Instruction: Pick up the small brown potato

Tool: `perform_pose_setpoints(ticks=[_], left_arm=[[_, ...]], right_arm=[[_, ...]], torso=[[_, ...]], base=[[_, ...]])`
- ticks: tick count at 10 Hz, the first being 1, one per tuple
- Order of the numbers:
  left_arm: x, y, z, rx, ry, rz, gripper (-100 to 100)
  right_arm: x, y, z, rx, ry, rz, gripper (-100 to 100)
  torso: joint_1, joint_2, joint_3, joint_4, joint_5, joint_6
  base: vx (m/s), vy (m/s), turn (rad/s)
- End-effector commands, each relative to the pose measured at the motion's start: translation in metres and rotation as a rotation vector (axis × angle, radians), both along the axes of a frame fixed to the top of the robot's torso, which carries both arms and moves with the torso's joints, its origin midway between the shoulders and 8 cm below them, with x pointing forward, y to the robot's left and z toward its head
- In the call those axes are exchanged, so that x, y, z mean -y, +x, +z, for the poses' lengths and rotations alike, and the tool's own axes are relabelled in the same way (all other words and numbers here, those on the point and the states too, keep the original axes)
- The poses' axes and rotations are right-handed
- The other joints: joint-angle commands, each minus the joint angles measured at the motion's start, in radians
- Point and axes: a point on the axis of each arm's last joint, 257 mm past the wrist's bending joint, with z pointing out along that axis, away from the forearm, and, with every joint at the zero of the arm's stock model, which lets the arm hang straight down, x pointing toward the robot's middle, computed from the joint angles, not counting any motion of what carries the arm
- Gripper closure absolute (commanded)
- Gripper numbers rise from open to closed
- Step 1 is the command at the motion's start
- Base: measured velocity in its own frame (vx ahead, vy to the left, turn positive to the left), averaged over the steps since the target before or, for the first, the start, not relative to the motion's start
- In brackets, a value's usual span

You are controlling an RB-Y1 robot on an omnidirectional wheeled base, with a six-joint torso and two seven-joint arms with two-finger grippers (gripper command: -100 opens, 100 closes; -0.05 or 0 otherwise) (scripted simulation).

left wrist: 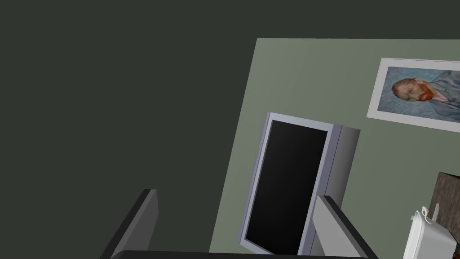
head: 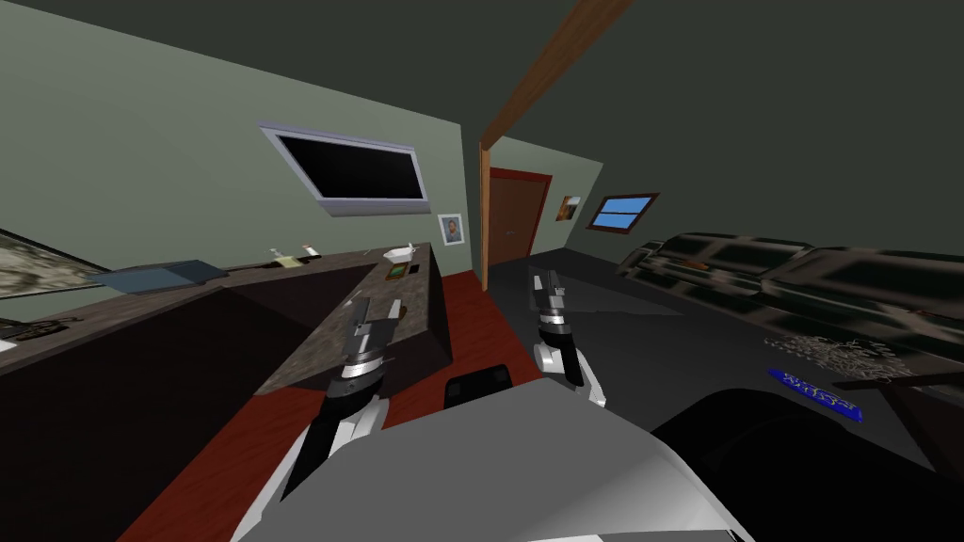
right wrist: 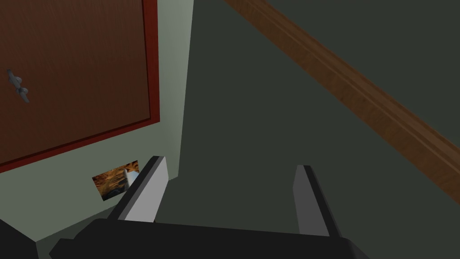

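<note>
L gripper (head: 378,310) by counter (head: 311,339), fingers wide apart, empty. R gripper (head: 546,282) pointing up, fingers apart, empty.

The right end effector (right wrist: 231,162) stands wide (grey fingers (right wrist: 150,193) well apart).

My left gripper (head: 378,307) over near end of tabletop (head: 311,353), brown potato there, mostly hidden behind it; white tub (head: 399,253) far along. Right gripper (head: 546,280) over open floor (head: 471,325), sofa (head: 744,268) well apart.
</note>
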Motion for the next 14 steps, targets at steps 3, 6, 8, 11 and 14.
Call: perform_pose_setpoints(ticks=[3,6,8,11,14], left_arm=[[0.012,0.000,-0.023,-0.064,0.058,-0.071,-100],[0.020,0.000,-0.055,-0.151,0.098,-0.133,-100],[0.022,-0.002,-0.074,-0.203,0.129,-0.167,-100],[0.023,-0.007,-0.097,-0.267,0.188,-0.212,-100],[0.018,-0.017,-0.138,-0.383,0.228,-0.254,-100]], right_arm=[[0.000,0.000,0.000,0.000,0.000,0.000,0],[0.000,0.000,0.000,0.000,0.000,0.000,0],[0.000,0.000,0.000,0.000,0.000,0.000,0],[0.000,0.000,0.000,0.000,0.000,0.000,0],[0.000,0.000,0.000,0.000,0.000,0.000,0]], torso=[[0.001,-0.001,0.000,0.000,0.000,0.000],[0.000,-0.002,-0.001,0.000,0.000,0.000],[0.000,-0.002,-0.001,0.000,0.000,0.000],[0.000,-0.002,-0.001,0.000,0.000,0.000],[-0.001,-0.003,-0.002,0.000,0.000,0.000]], base=[[-0.076,-0.004,-0.009],[-0.067,-0.020,-0.015],[-0.064,-0.025,-0.016],[-0.061,-0.020,-0.017],[-0.055,-0.034,-0.022]])
